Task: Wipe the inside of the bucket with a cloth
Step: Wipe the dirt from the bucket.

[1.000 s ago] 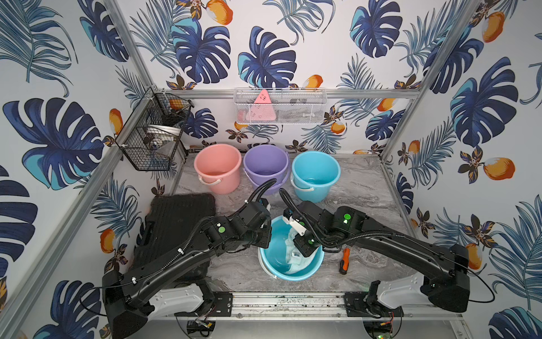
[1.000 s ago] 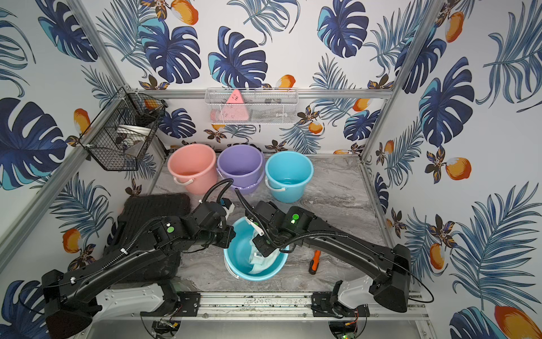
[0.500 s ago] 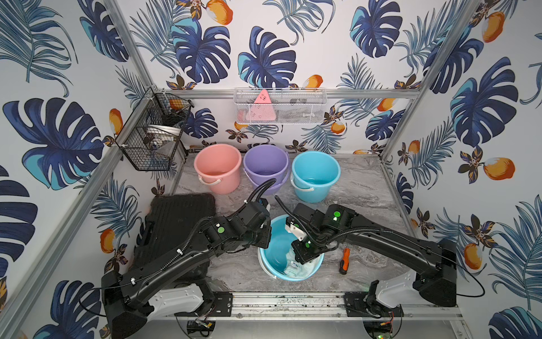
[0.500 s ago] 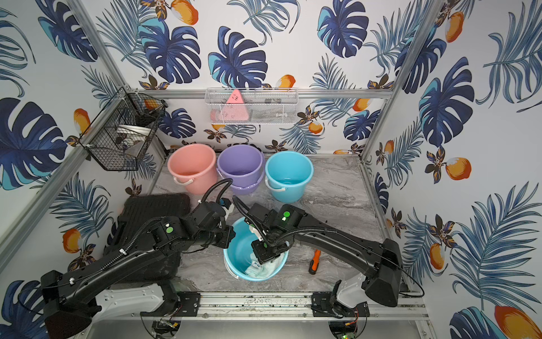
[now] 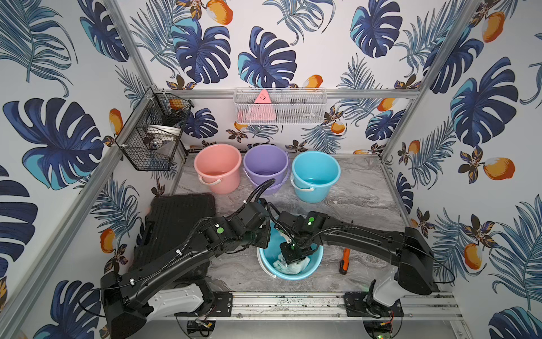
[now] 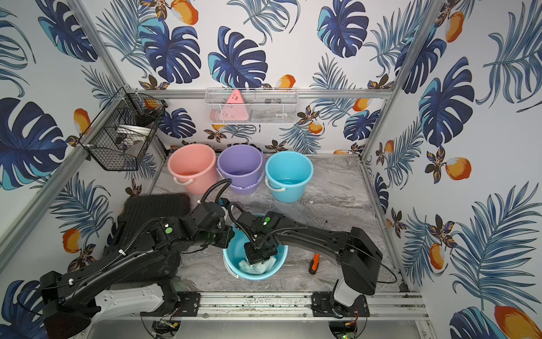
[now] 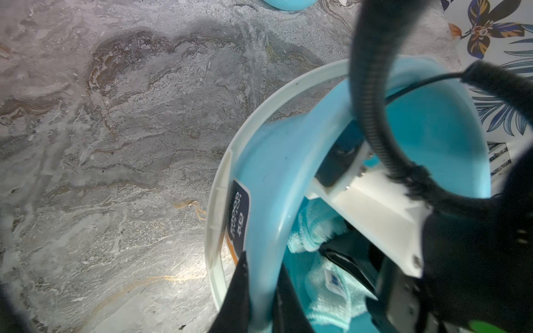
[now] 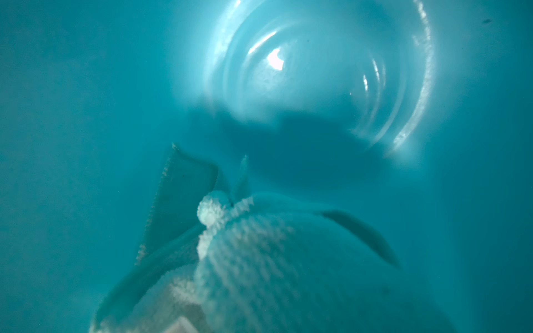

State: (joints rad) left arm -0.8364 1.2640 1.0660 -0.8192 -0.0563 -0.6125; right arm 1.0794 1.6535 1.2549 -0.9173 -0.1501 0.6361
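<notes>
A light blue bucket (image 5: 267,256) (image 6: 234,258) stands near the table's front edge. My left gripper (image 5: 265,234) (image 7: 264,299) is shut on the bucket's left wall, one finger outside and one inside. The pale mint cloth (image 5: 289,267) (image 6: 258,266) (image 7: 331,299) lies bunched against the near inner wall, its white tag showing. My right gripper (image 5: 294,258) (image 6: 260,256) reaches down into the bucket, shut on the cloth. In the right wrist view the cloth (image 8: 288,259) covers the fingers, with the bucket's floor (image 8: 317,72) beyond it.
Pink (image 5: 218,168), purple (image 5: 265,164) and blue (image 5: 315,173) buckets stand in a row at the back. A black case (image 5: 176,223) lies at the left. An orange-handled screwdriver (image 5: 343,261) lies right of the front bucket. Wire baskets (image 5: 152,132) (image 5: 280,105) hang on the walls.
My right gripper has moved deeper into the bucket and toward its near wall, dragging the cloth along. The left gripper and the bucket have stayed put.
</notes>
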